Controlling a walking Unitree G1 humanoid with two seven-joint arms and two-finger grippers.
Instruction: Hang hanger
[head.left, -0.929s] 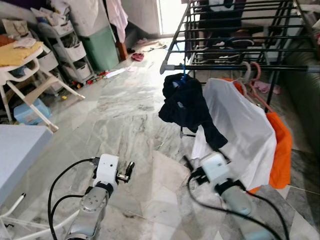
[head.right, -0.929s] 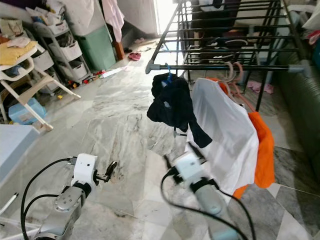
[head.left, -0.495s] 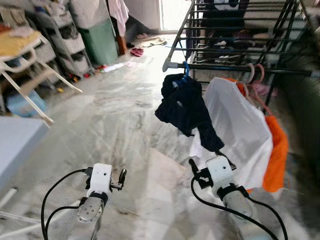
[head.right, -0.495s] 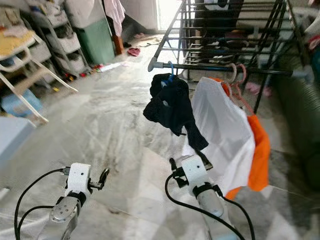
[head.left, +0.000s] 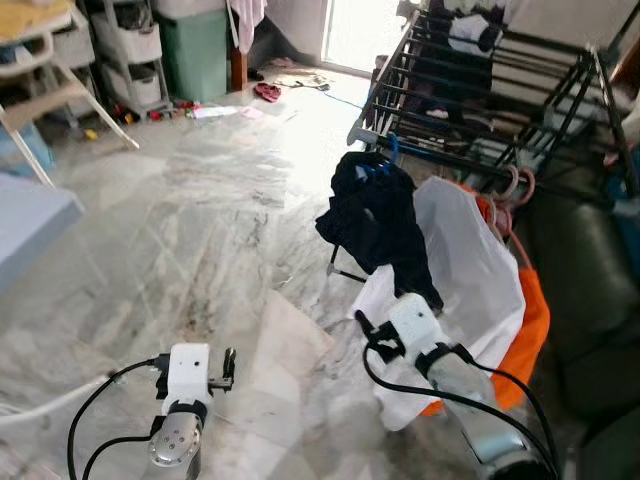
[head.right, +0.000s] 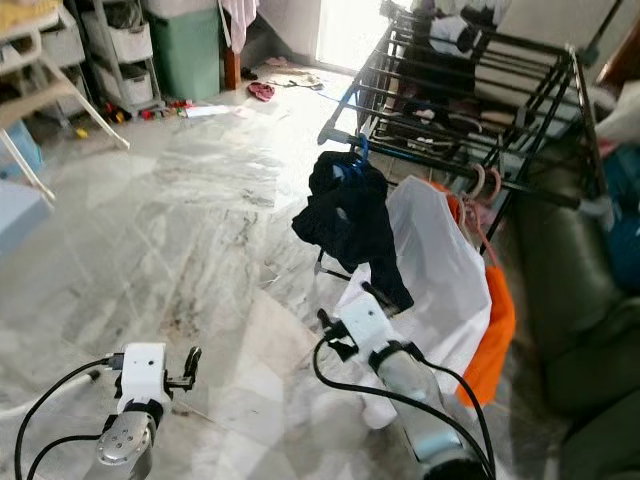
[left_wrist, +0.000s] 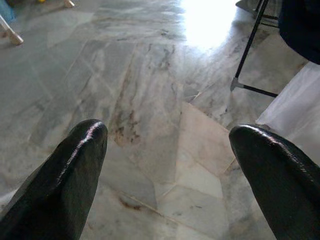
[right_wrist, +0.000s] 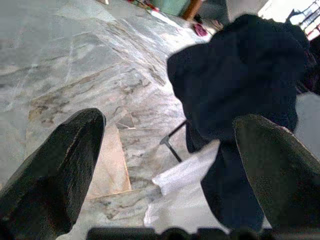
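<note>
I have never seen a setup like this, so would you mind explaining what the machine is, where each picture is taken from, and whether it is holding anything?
This is a humanoid robot with two silver arms, each ending in an end effector of two long black fingers. The two wide pictures come from a stereo camera on its head, looking down and forward. The two close pictures come from cameras on its wrists, looking along the fingers.

The left end effector and the right end effector are both open and hold nothing. In front stands a black drying rack on a marble floor. From its rail hang a dark garment on a blue hanger, a white garment and an orange garment. The right end effector is close to these clothes.
</note>
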